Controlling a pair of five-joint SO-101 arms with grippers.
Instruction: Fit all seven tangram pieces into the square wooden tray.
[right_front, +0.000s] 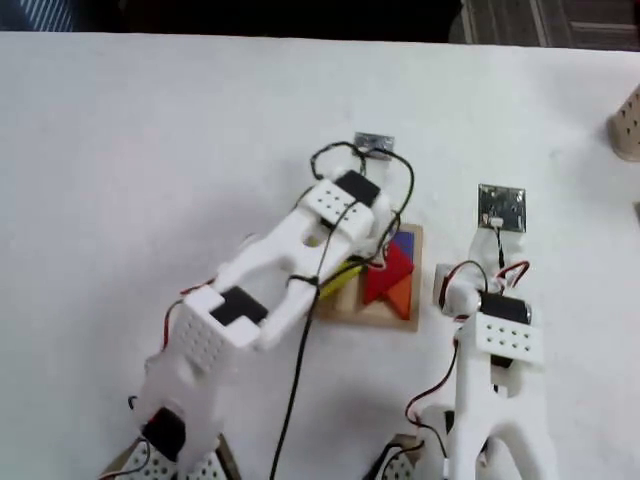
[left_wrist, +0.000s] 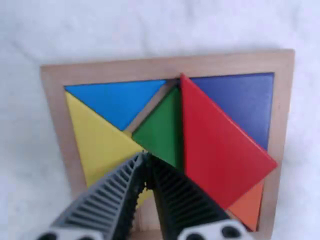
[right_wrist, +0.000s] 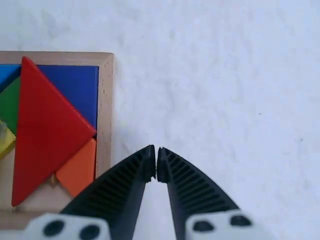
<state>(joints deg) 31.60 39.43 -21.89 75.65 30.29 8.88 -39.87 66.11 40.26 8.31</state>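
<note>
The left gripper (left_wrist: 146, 165) is seen up close with its ribbed fingers (left_wrist: 115, 192) pressed together at the tips, so it's clenched with nothing caught between them. It's parked low over the wooden tray (left_wrist: 165, 64), tips right about where the yellow triangle (left_wrist: 97, 140) meets the green triangle (left_wrist: 162, 127).

Going outward from there, a light blue triangle (left_wrist: 117, 100) is tucked along the far rim, with a sliver of bare wood showing between it and the green one. The big red triangle (left_wrist: 215, 145) seems to be lying across its neighbours rather than sitting flush, though that can't be told for sure. A dark blue piece (left_wrist: 240, 100) is wedged into the corner behind it, and an orange piece (left_wrist: 247, 207) peeks out below its edge.

The right gripper (right_wrist: 155, 162) is closed up too, fingertips touching and empty, held over the bare white table (right_front: 150, 130) just beside the tray's outer rim, on the side of the red and orange pieces.
</note>
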